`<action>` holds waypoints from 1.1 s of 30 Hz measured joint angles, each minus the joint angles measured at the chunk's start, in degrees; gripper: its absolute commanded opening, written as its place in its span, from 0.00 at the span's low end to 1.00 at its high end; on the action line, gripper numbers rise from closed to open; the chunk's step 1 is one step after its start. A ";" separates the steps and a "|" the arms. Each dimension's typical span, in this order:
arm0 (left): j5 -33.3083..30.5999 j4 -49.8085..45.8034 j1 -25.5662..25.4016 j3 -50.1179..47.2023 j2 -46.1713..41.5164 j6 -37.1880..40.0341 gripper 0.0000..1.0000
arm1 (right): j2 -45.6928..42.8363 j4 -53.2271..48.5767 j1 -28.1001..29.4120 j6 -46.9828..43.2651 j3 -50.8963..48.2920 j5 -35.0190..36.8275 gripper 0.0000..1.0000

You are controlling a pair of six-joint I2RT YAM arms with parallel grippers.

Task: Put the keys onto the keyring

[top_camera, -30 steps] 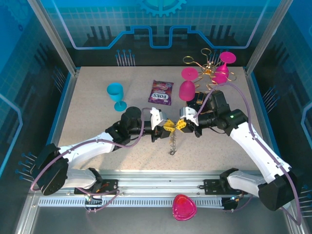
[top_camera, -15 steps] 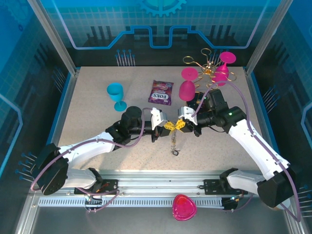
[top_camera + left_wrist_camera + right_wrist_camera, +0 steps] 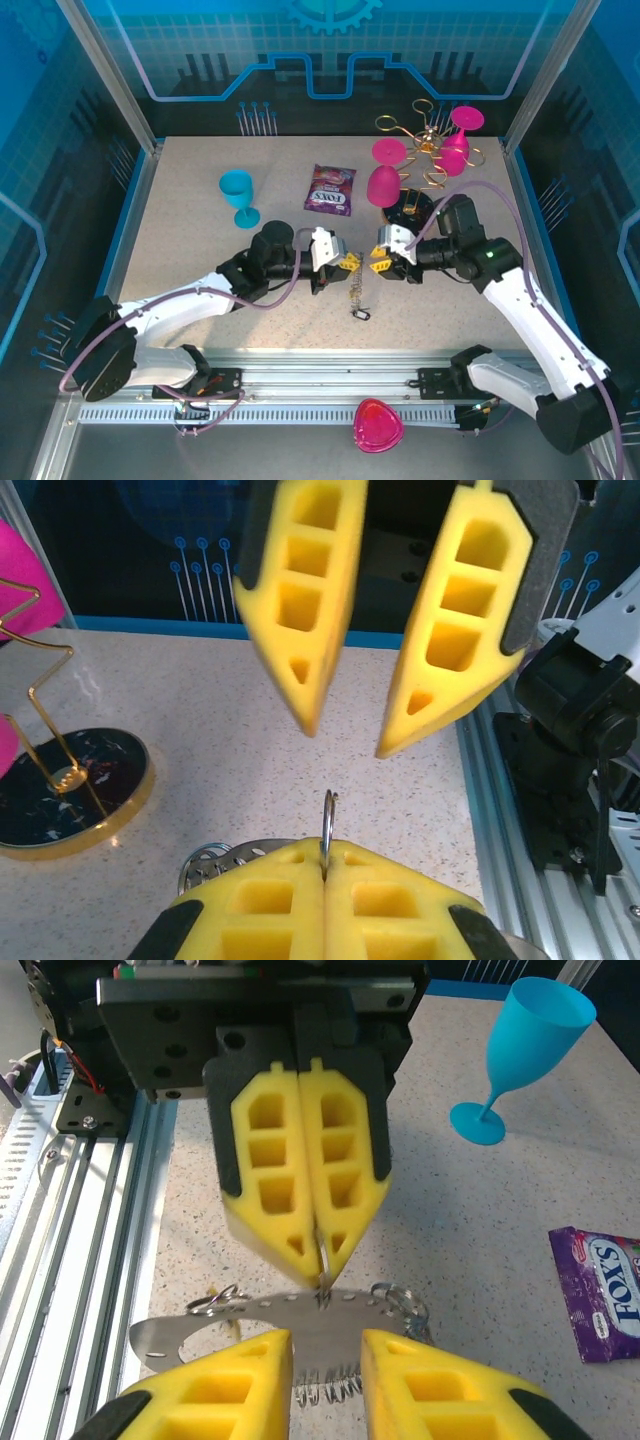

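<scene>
Keyring (image 3: pixel 327 825) pinched by its thin wire between the closed left fingers (image 3: pixel 305 865), near the centre of the counter (image 3: pixel 190 230). Just under the ring, in the right wrist view, its silvery coiled stretch (image 3: pixel 328 1390) and a flat silvery strip (image 3: pixel 250 1330) with holes. From above, seen as a short chain running from the left fingers toward 6 o'clock. At its far end a small dark piece, probably one of the keys (image 3: pixel 360 314), hanging in the air; too small to say for sure. Right fingers (image 3: pixel 382 263) at 3 o'clock of the ring, facing the left ones, parted and gripping nothing.

Looks like the threading step, with the ring presented and no key in hand. Next move, probably: close the right fingers at the ring, beside the left ones. Calls for fine aim, owing to the thin wire and the left grip covering part of it.

Blue goblet (image 3: pixel 238 192) at 10 o'clock, upright, bowl apparently empty. Candy bag (image 3: pixel 330 190) at 12 o'clock, closed. Pink goblets (image 3: pixel 383 185) at the gold wire rack (image 3: pixel 428 140), 1 o'clock; nothing visible inside them.
</scene>
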 measured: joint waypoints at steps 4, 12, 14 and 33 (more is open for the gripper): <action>-0.59 -0.35 0.00 0.00 -0.96 0.72 0.00 | 0.09 1.27 0.42 0.96 -0.57 0.28 0.24; -0.59 -0.83 0.00 0.00 -1.01 0.79 0.00 | 2.58 4.46 3.30 2.25 -0.57 1.40 0.21; -0.59 -1.03 0.00 -0.09 -1.03 0.76 0.00 | 3.28 4.92 3.96 2.43 -0.57 1.51 0.17; -0.96 -2.40 0.00 -1.53 -1.75 0.31 0.15 | 5.99 4.42 6.47 2.38 -0.57 1.92 0.00</action>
